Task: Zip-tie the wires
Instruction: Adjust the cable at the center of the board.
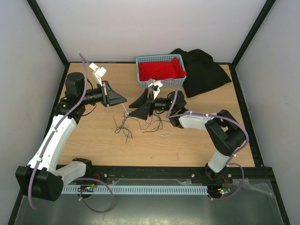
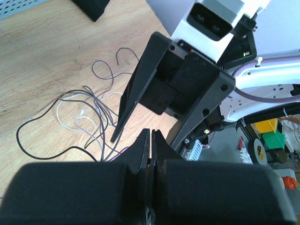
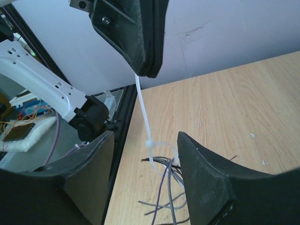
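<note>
The zip tie (image 3: 142, 108) appears looped round the wires (image 3: 164, 183), which trail on the worktop (image 1: 187, 140) just on the near side of the blue basket (image 1: 161, 70). Its tail is pinched in the closed left pincer (image 3: 147, 70). The right pincer (image 3: 144, 138) stands apart, gripping nothing. If the tail is pulled with the head unbraced, the bundle may be lifted, or strands may be shed from the slack loop.

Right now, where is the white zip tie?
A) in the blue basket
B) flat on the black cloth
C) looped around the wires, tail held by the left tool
C: the zip tie runs from the shut left tool down to a loop around the wires.
</note>
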### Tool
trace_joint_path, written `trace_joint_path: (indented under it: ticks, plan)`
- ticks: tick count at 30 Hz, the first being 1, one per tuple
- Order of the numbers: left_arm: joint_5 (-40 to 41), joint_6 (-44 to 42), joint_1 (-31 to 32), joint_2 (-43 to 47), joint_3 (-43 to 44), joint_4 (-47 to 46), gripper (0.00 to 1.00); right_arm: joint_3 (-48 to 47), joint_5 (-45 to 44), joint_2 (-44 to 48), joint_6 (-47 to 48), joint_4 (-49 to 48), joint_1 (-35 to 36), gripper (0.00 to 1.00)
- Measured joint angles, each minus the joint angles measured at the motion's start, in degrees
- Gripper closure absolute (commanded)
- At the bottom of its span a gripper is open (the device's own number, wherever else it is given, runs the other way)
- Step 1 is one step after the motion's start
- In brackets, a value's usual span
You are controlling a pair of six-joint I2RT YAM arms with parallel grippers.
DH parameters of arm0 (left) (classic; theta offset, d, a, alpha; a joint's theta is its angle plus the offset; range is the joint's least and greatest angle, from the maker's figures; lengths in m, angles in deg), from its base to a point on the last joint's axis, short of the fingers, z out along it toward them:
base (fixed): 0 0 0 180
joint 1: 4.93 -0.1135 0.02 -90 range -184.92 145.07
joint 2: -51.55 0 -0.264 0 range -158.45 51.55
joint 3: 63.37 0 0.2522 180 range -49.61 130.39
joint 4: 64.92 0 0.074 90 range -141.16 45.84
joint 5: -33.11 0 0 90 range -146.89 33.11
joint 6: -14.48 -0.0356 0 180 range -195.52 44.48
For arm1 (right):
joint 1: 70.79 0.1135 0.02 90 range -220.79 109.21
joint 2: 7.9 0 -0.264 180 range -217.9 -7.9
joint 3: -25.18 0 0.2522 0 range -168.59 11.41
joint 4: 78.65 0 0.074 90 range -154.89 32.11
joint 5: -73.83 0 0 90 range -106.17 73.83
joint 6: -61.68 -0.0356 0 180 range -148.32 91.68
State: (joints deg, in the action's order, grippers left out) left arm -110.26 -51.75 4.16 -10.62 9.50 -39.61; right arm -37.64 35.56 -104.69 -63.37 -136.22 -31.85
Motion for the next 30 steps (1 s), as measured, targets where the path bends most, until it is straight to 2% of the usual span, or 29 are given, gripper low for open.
trace_joint_path:
  ticks: [5, 13, 21, 30]
  plan:
    - [-0.6, 0.0, 0.1, -0.2, 0.0, 0.0, 1.0, -2.2, 0.2, -2.9, -1.4, -1.9, 2.0, 0.45]
    - [-0.9, 0.0, 0.3, -0.4, 0.0, 0.0, 1.0, -4.9, 0.5, -5.7, -2.7, -2.9, 2.8, 0.71]
    - [-0.9, 0.0, 0.3, -0.5, 0.3, 0.1, 1.0, -4.8, 0.7, -6.1, -2.1, -2.2, 2.8, 0.8]
    - [-0.7, -0.2, 0.4, -1.4, 1.0, 1.1, 1.0, -3.7, 0.7, -6.1, -1.3, -2.1, 2.8, 0.82]
